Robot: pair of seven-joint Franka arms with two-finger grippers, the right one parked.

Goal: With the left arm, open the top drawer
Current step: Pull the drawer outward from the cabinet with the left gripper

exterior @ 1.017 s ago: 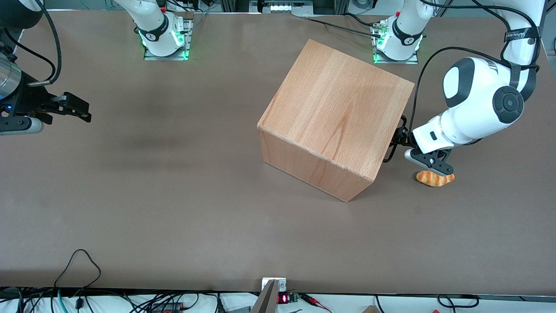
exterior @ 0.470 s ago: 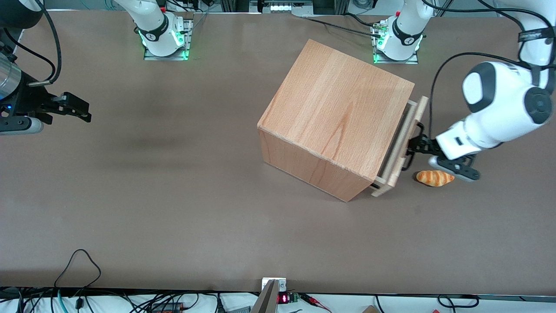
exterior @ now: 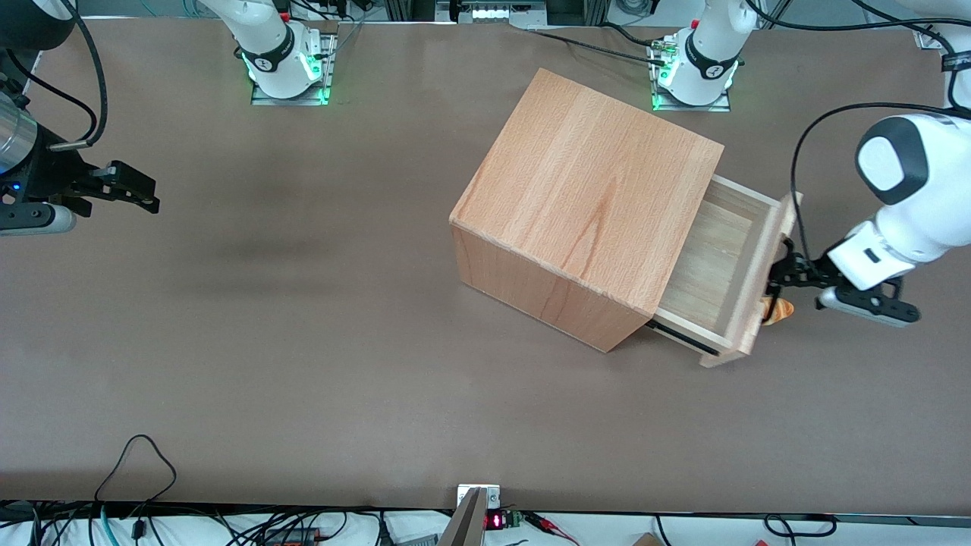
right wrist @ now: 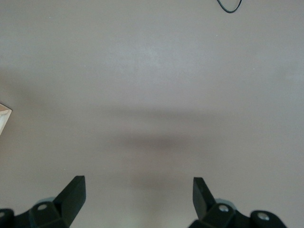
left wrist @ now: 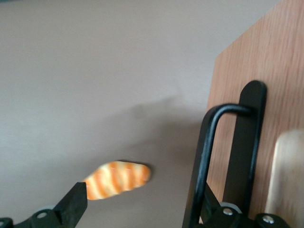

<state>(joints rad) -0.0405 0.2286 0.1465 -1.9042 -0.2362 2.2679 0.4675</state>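
A: Where is the tool (exterior: 781, 277)?

B: At the front panel of the top drawer (exterior: 721, 265), on the left arm (exterior: 899, 220). Its fingers (left wrist: 71, 206) stand spread, and one of them sits hooked behind the slim black bar handle (left wrist: 223, 156).

A: And the drawer?

B: Slid well out of the wooden cube casing (exterior: 584, 205), toward the working arm's end of the bench (exterior: 303, 341). Pale plank floor, smooth beech walls, nothing visible inside.

A: Anything close by?

B: A small orange striped croissant (left wrist: 116, 179) lies on the bench just beside the front panel, partly hidden under its edge in the front view. Open brown bench stretches nearer the front camera and toward the parked arm's end.
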